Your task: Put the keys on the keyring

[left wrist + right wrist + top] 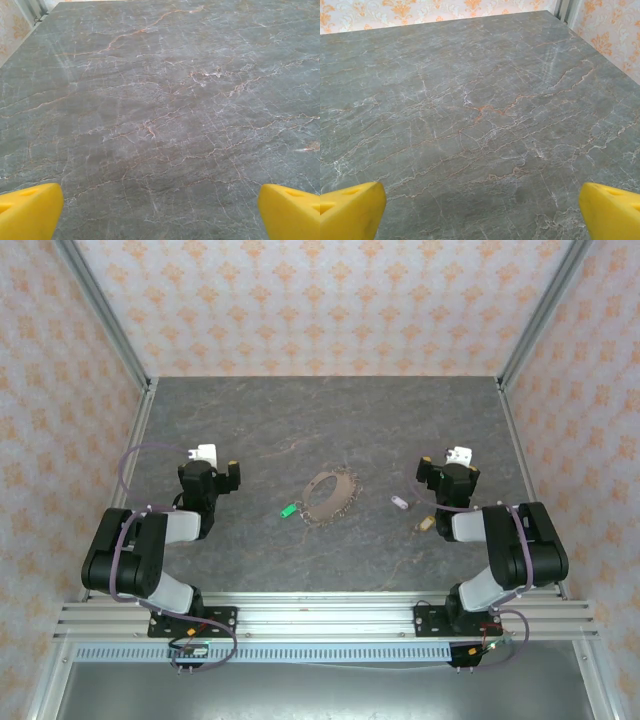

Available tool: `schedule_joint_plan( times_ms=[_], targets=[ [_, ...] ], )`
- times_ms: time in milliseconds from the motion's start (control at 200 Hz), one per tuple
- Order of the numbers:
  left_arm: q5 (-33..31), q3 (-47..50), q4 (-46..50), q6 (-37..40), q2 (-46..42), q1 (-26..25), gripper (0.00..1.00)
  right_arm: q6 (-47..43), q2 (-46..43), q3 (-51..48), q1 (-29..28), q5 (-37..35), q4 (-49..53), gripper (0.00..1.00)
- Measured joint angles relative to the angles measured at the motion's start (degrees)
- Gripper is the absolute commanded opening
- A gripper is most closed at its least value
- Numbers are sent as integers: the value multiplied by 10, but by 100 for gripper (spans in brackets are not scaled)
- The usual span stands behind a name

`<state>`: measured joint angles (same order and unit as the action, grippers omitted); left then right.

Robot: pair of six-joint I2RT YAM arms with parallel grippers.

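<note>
The keyring (329,497), a broad flat brownish plate with an oval hole and small metal rings along its outer edge, lies flat at the middle of the marble table, its small green tag (287,510) at the plate's left end. A whitish-silver key (399,503) lies to the right of the keyring. A tan-headed key (426,524) rests lower right of it, close beside the right arm. My left gripper (222,472) sits folded back, left of the keyring, open and empty. My right gripper (442,462) sits right of the keys, open and empty. Both wrist views show wide-apart yellow fingertips (30,210) (351,209) over bare marble.
Patterned walls with aluminium posts (103,312) enclose the grey marble tabletop (320,420) on three sides. An aluminium rail (320,618) runs along the near edge, carrying both arm bases. The far half of the table is bare marble.
</note>
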<state>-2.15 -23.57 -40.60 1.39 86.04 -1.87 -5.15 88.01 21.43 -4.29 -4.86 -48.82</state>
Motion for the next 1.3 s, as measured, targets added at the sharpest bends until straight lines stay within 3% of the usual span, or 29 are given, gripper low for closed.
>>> schedule_joint_plan(
  times_ms=[1301],
  targets=[
    [0,0,0,0,0,0,100,2,-2,-3,6,9,2,99]
  ],
)
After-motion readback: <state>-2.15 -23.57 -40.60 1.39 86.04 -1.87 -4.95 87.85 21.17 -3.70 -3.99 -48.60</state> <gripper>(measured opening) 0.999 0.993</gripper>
